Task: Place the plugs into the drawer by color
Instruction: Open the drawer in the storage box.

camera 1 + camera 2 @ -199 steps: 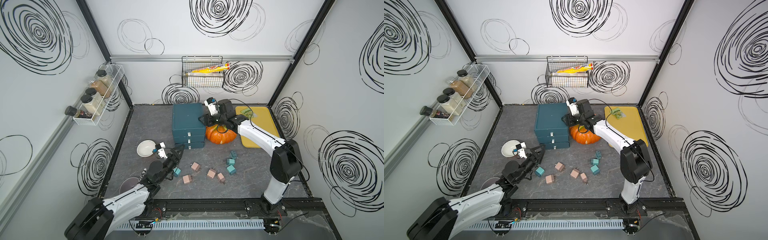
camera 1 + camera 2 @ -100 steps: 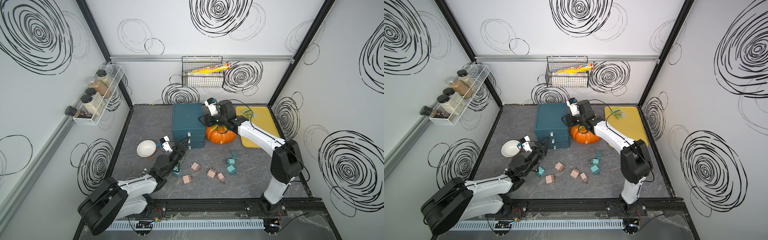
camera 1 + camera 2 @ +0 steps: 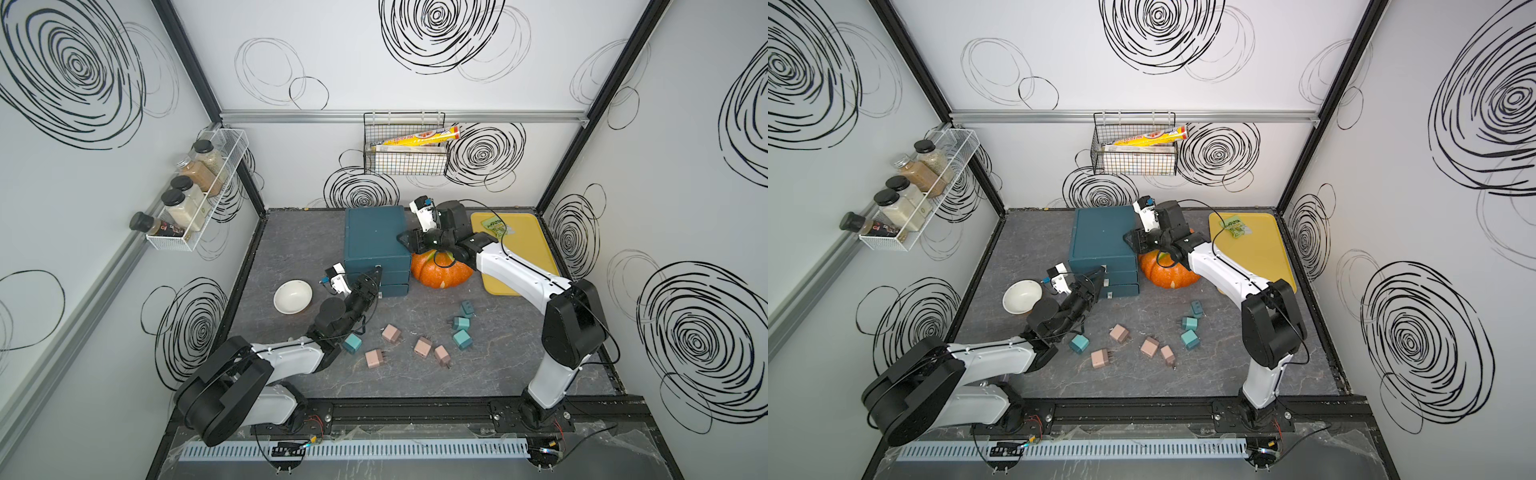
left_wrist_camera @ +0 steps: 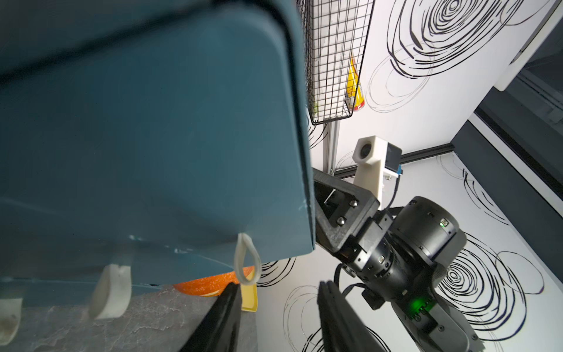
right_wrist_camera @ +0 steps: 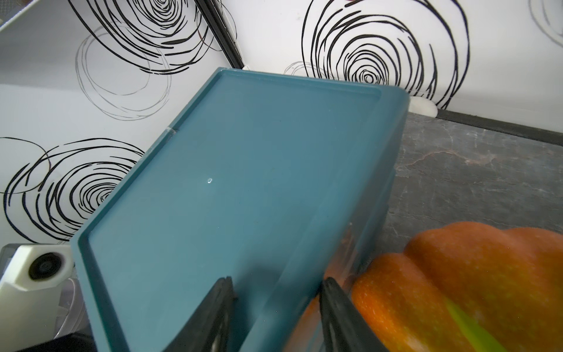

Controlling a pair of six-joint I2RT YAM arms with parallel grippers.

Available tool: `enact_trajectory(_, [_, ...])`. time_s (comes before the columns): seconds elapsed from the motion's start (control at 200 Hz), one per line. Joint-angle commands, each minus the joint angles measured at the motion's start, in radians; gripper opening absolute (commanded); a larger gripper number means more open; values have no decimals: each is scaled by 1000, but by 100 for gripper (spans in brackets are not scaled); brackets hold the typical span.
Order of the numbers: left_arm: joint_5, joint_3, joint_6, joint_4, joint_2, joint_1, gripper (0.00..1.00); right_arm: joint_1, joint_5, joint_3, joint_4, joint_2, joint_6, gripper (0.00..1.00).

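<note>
Left gripper (image 4: 275, 285) gapes empty by looped white tab (image 4: 238, 259) — right gripper (image 5: 276, 280), part-open, straddles smooth teal chest's (image 5: 231, 183) edge.

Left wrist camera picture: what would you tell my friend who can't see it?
The left gripper is open and empty, close to a white loop pull tab on the dark teal drawer chest, which fills most of the view. A bit of orange pumpkin peeks past the chest.
</note>
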Motion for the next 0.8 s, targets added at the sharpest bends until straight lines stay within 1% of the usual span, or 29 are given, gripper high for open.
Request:
enact_trajectory(0.0, [35,9,-4,56,25,23,46,5,-1,-49,-79,13,-35,50])
enact_trajectory(0.06, [44,23,4,49,34,22,43,5,-5,-46,-79,17,-35,50])
enact_trajectory(0.215, [51,57,22,1,41,24,44,4,-4,-47,-80,20,-38,50])
enact_trajectory(0.315, [67,71,26,1,61,24,42,3,0,-52,-78,15,-38,49])
enact_trajectory(0.375, [77,74,22,10,76,29,36,2,1,-55,-78,15,-38,49])
enact_trajectory(0.461, [84,72,19,26,95,33,17,2,-2,-57,-75,14,-37,49])
enact_trajectory(0.531, [101,74,19,32,105,42,10,2,-1,-57,-74,15,-37,49])
enact_trajectory(0.581, [106,67,24,43,105,44,0,2,-3,-59,-74,15,-37,50])
enact_trajectory(0.796, [111,29,49,4,37,22,0,2,-2,-56,-73,31,-36,49])
